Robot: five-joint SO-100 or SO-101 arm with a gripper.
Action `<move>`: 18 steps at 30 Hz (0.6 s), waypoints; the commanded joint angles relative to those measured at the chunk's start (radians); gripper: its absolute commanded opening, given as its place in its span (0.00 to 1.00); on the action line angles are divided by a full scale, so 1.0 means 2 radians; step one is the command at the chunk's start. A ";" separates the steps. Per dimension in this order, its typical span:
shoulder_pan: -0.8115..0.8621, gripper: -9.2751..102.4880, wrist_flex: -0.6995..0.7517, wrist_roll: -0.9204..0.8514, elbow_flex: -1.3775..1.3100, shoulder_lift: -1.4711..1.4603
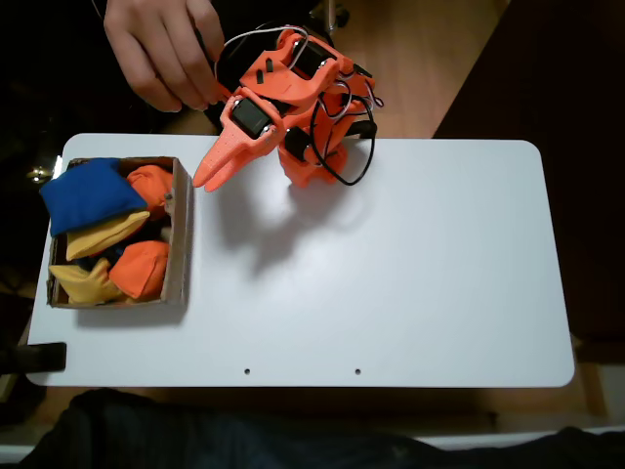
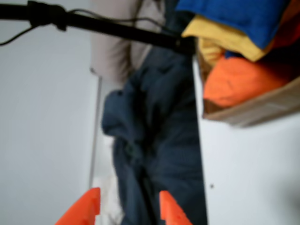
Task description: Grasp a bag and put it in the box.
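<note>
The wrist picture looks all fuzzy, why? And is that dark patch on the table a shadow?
In the wrist view the box and the gripper have soft, smeared edges, so it's blurry. In the fixed view the grey patch on the table is the arm's shadow.

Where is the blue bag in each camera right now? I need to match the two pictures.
Fixed view: the blue bag lies at the far left, on top of the pile at the upper end of the cardboard box.
Wrist view: the blue bag is at the top right corner, above a yellow beanbag.
Shared landmark: the box wall beside the orange beanbag.
</note>
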 commanded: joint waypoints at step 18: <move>0.009 0.30 -0.005 0.002 0.002 -0.004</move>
